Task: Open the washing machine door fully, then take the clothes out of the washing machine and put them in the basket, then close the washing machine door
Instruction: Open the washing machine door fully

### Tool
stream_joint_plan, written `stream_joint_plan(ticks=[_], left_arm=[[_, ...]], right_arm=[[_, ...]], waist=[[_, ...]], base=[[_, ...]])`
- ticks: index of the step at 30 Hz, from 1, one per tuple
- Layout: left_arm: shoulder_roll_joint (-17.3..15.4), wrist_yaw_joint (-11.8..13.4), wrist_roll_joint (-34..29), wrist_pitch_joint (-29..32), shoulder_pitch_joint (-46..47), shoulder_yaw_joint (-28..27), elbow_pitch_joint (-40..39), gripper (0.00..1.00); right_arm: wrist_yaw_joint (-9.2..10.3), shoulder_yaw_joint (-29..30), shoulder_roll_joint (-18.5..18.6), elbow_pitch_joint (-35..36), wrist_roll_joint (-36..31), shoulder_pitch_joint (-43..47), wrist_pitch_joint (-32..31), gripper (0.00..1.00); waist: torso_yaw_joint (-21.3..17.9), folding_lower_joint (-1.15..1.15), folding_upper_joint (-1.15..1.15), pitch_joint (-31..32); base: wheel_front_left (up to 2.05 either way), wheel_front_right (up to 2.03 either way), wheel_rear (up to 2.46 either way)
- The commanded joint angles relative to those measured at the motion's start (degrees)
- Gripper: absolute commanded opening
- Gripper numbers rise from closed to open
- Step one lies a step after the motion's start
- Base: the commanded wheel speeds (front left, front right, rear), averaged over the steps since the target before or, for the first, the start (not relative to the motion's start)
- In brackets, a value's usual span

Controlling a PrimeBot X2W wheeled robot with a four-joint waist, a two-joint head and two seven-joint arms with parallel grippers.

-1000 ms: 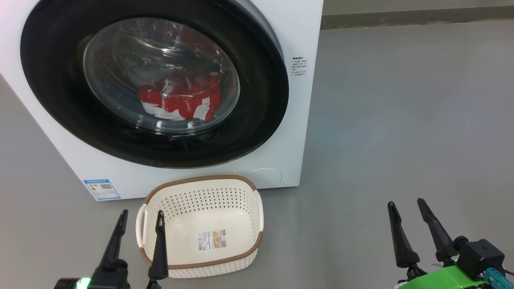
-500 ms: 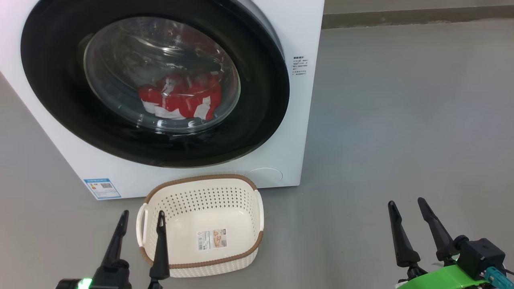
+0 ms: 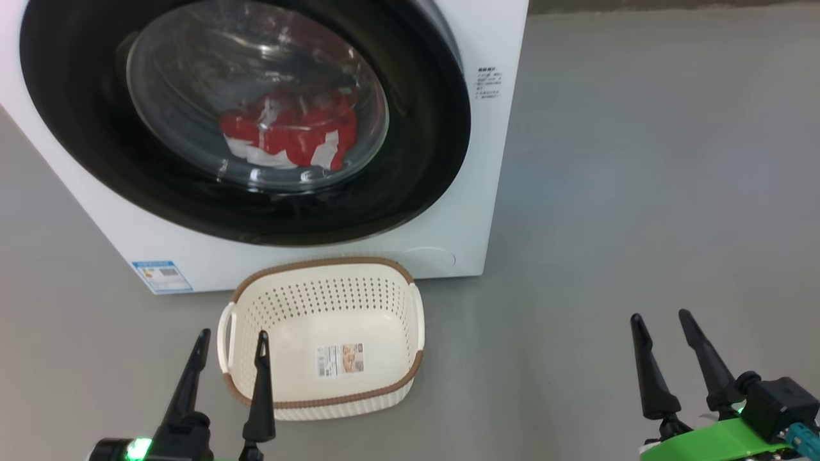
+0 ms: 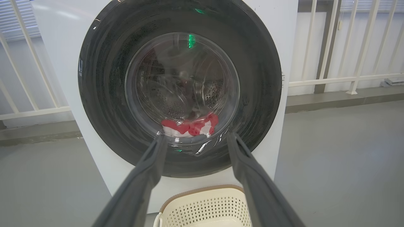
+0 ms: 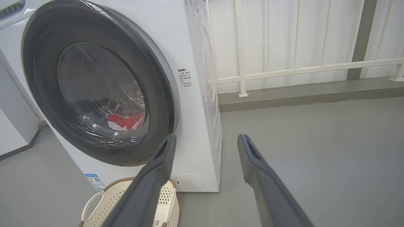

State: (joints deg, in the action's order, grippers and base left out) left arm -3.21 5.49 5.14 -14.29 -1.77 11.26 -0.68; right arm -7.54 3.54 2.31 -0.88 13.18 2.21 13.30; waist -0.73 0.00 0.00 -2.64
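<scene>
Door: the large round washing machine door (image 3: 192, 77), wide glossy black rim around a bulging clear glass bowl, sat flush against the machine's front and looked shut. No handle or hinge side could be made out.
Clothes: bright red soft fabric clothes (image 3: 288, 131) with white patches lay in a heap low in the drum, seen through the glass.
Machine: the big white boxy front-loading washing machine (image 3: 448, 243) stood on the grey floor (image 3: 608, 192), with a small blue label sticker (image 3: 161, 276) at the lower left corner of its front.
Basket: the small cream-white perforated plastic basket (image 3: 333, 301) with a brown woven-look rim stood on the floor just before the machine's front, below the door. It held only a paper label (image 3: 339, 360) on its bottom.
Left gripper: the left gripper (image 3: 233, 334) had its jaws spread and held nothing. It hung beside the basket's left handle, fingers aimed at the door.
Right gripper: the right gripper (image 3: 659, 315) was also spread and held nothing, well apart to the right over bare floor.
Progress: judged at the very start. Door to open, clothes to move, door to close: all three left.
Surroundings: a white railing (image 5: 284, 71) ran behind the machine.
In the way: the basket sat close under the door and may crowd a low reach, by my reckoning.
</scene>
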Motion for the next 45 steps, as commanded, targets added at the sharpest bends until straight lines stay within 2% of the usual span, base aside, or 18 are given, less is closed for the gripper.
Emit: stream_joint_plan(ticks=[1,3,5,8,9,14,20,27,31,36,45], left_arm=[[-0.7,0.6,-0.3,-0.6,2.3,-1.6,-2.0,1.0],[-0.8,0.7,-0.4,-0.6,2.7,-1.5,-2.3,1.0],[-0.8,0.6,-0.4,-0.6,3.1,-1.3,-2.5,1.0],[-0.9,0.7,-0.5,-0.6,3.7,-1.2,-2.7,1.0],[-0.9,0.7,-0.5,-0.6,3.9,-1.1,-2.8,1.0],[-0.9,0.8,-0.5,-0.7,4.8,-0.9,-3.0,1.0],[-0.8,0.9,-0.6,-0.7,5.8,-0.6,-3.4,1.0],[-0.8,1.0,-0.5,-0.7,6.8,-0.4,-3.6,1.0],[-0.7,1.0,-0.5,-0.7,7.4,0.0,-3.6,1.0],[-0.6,0.9,-0.5,-0.7,7.9,0.0,-4.0,1.0],[-0.4,0.5,-0.2,-0.7,9.2,0.5,-4.7,1.0]], right_arm=[[0.05,-0.9,0.6,1.6,-0.2,-2.4,0.6,0.95],[0.05,-0.5,0.6,1.6,-0.2,-3.2,0.7,0.45],[0.05,-0.2,0.6,1.6,-0.3,-4.1,0.8,0.27],[0.05,0.4,0.6,1.7,-0.8,-5.6,0.9,0.11],[0.05,0.5,0.6,1.7,-0.8,-6.1,0.9,0.0],[0.05,1.6,0.6,1.2,-0.6,-9.6,1.2,0.0],[0.05,2.7,0.6,-0.5,4.0,-14.8,1.5,0.0],[0.05,3.0,0.6,-3.7,13.0,-21.3,1.6,0.0],[0.05,2.4,0.6,-6.3,20.6,-25.6,0.7,0.0],[0.05,2.2,1.3,-8.7,26.7,-30.4,-2.8,0.0],[0.05,1.1,5.4,-14.9,41.1,-39.9,-11.4,0.0]], waist=[[0.7,0.0,0.0,-1.5],[1.0,0.0,0.0,-2.5],[1.4,0.0,0.0,-3.3],[1.9,0.0,0.0,-4.5],[2.1,0.0,0.0,-4.9],[2.7,0.0,0.0,-6.7],[3.2,0.0,0.0,-8.7],[3.9,0.0,0.0,-10.6],[4.5,0.0,0.0,-11.6],[5.3,0.0,0.0,-12.8],[6.8,0.0,0.0,-15.2]], base=[[0.0,0.0,0.0],[0.0,0.0,0.0],[0.0,0.0,0.0],[0.0,0.0,0.0],[0.0,0.0,0.0],[0.0,0.0,0.0],[0.0,0.0,0.0],[0.0,0.0,0.0],[0.0,0.0,0.0],[0.0,0.0,0.0],[0.0,0.0,0.0]])
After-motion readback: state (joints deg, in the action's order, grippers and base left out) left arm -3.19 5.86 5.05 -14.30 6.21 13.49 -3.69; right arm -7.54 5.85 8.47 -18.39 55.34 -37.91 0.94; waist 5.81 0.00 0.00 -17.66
